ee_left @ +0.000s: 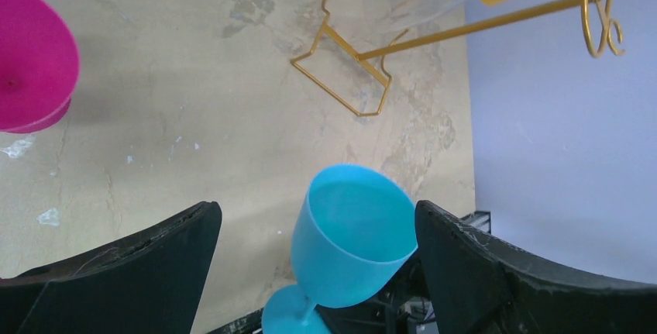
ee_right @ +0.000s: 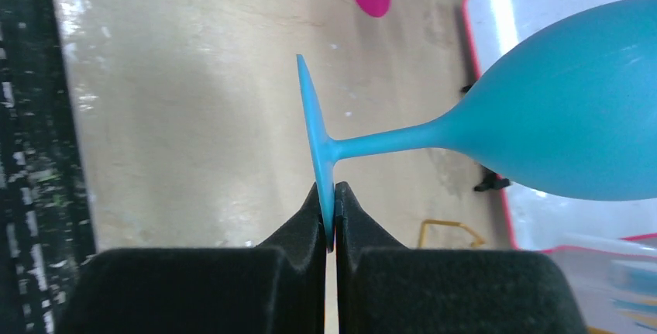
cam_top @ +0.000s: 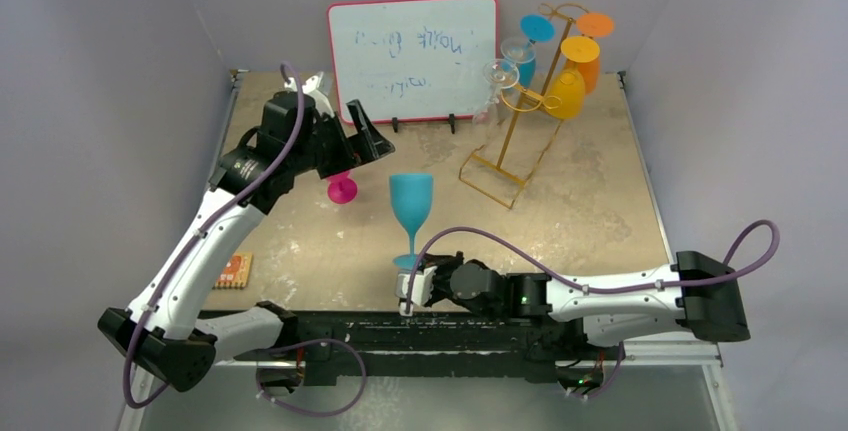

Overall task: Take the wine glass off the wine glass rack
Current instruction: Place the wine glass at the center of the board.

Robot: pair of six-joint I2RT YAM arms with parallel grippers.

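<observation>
The gold wire wine glass rack (cam_top: 516, 131) stands at the back right. Clear (cam_top: 501, 73), blue (cam_top: 537, 28), orange (cam_top: 581, 55) and yellow (cam_top: 567, 94) glasses hang on its hooks. A blue wine glass (cam_top: 411, 201) stands upright off the rack at mid-front. My right gripper (cam_top: 411, 287) is shut on the edge of its foot (ee_right: 318, 132), seen edge-on between the pads (ee_right: 352, 218). My left gripper (cam_top: 365, 146) is open and empty, raised at the left over a pink glass (cam_top: 342, 189). Its wrist view looks down past the open fingers (ee_left: 155, 272) onto the blue glass (ee_left: 352, 241) and the rack (ee_left: 465, 28).
A red-framed whiteboard (cam_top: 412, 59) leans at the back behind the left gripper. A small orange card (cam_top: 234, 270) lies near the table's left front edge. Grey walls close in on both sides. The pink glass also shows in the left wrist view (ee_left: 31, 63).
</observation>
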